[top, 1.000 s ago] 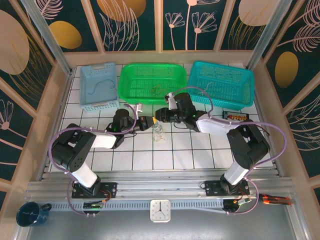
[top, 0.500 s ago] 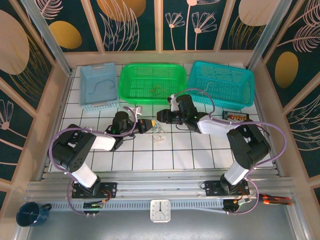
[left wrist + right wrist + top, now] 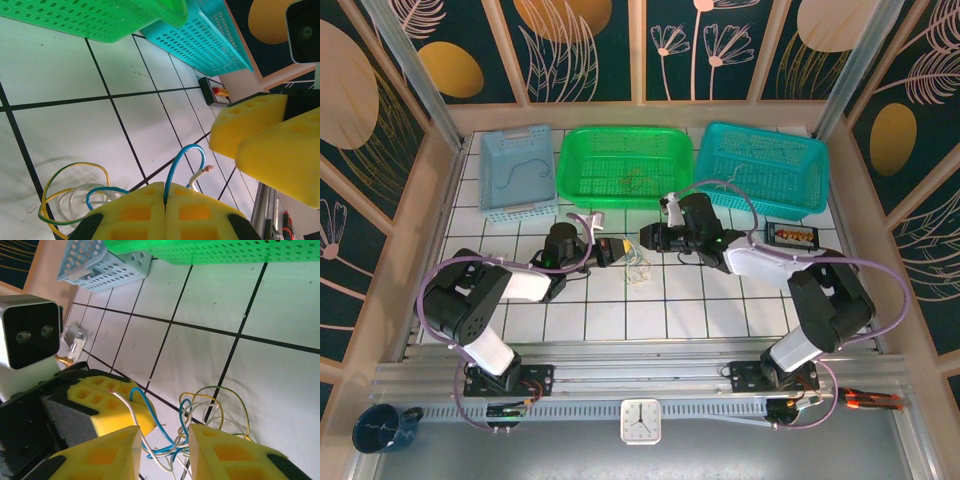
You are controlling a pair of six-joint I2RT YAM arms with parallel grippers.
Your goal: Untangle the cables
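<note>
Here | my left gripper (image 3: 164, 200) clamps the blue wire (image 3: 190, 146) | right gripper (image 3: 164, 442) gapes over the tangle (image 3: 197, 407) | risk: if I pull sideways, the loops may cinch tighter.

Left basket (image 3: 519, 172), middle basket (image 3: 623, 165) and right basket (image 3: 761, 168) in 1 row along the far side of the table (image 3: 700, 310), cables (image 3: 637, 268) on the table on the near side of the middle basket, left gripper (image 3: 620, 249) at their left, right gripper (image 3: 647, 237) at their right, box (image 3: 791, 233) on the near side of the right basket
</note>
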